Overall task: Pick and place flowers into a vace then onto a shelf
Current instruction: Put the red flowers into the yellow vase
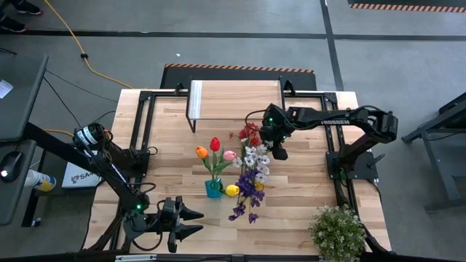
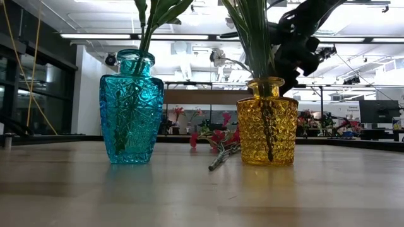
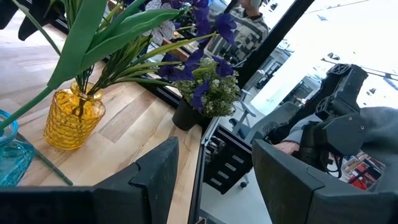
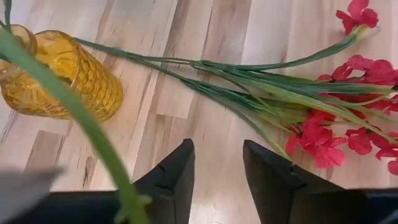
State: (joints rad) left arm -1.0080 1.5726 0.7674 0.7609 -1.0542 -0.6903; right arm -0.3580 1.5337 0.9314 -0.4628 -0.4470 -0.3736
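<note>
A red spray (image 1: 250, 134) lies flat on the table in front of the shelf (image 1: 234, 100), its stems (image 4: 249, 81) pointing toward the yellow vase (image 1: 232, 191). That vase (image 2: 266, 123) holds purple and white sprays (image 1: 251, 171). The blue vase (image 2: 130, 107) beside it holds orange, red and pink tulips (image 1: 214, 149). My right gripper (image 4: 217, 149) hovers open above the table just right of the red spray (image 4: 323, 134), touching nothing. My left gripper (image 1: 195, 222) waits open near the table's near edge, left of the vases.
A bushy potted plant (image 1: 337, 231) stands at the near right corner. Black frame rails (image 1: 142, 124) run along the table's left and right sides. Bare wood lies left of the blue vase and between the vases and the shelf.
</note>
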